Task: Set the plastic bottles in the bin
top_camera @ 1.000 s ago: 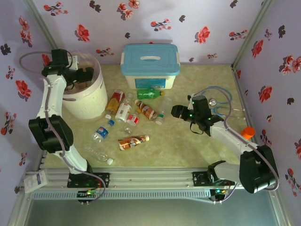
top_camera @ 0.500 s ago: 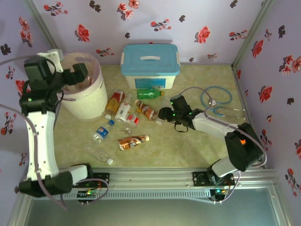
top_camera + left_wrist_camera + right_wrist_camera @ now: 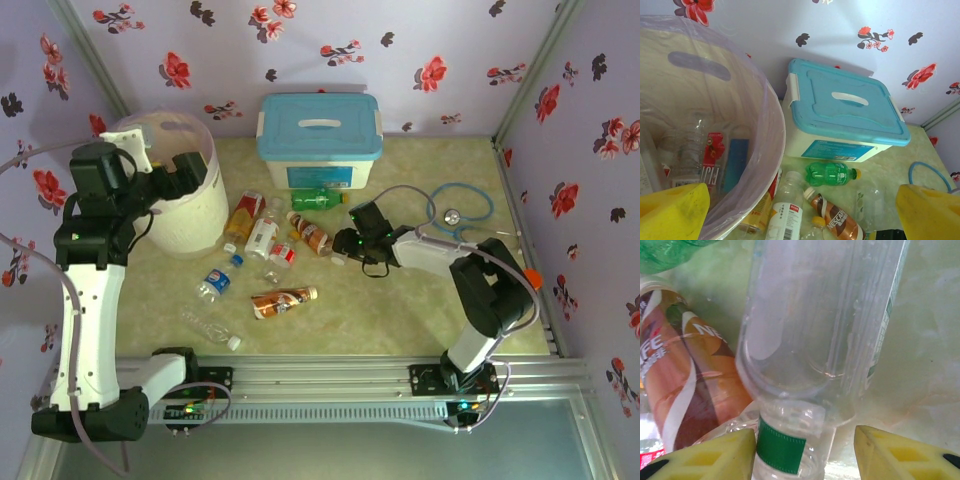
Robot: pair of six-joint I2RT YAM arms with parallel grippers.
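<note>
- Straddling a clear bottle [image 3: 815, 330] with its yellow fingers [image 3: 705, 455] spread, the right tool [image 3: 805, 452] is sitting low over the counter [image 3: 925, 340]. It is released and not yet clamping anything.
- The clear bottle is lying on its side straight ahead of this tool. Its long axis is running away from the wrist, so one finger is standing on each side of its width.
- The finger on the left of the wrist view is sitting just beside a green band [image 3: 782, 445]. The other finger is sitting apart from the plastic.
- A brown coffee bottle [image 3: 685, 380] is pressing against the clear bottle's left side, and a green bottle [image 3: 670, 252] is lying beyond.
- Seen from above, this tool is reaching into the right edge of the plastic bottles [image 3: 265, 245] scattered mid-counter, so the right arm is the nearer one.
- The left tool [image 3: 185, 170] is hovering at the rim of the bin [image 3: 200, 215], spread wide and holding nothing, with bottles in the bin [image 3: 715, 155] below.
- A squeeze would probably be closing across the narrow body. The bin is lying well apart to the left, beyond the pile.
</note>
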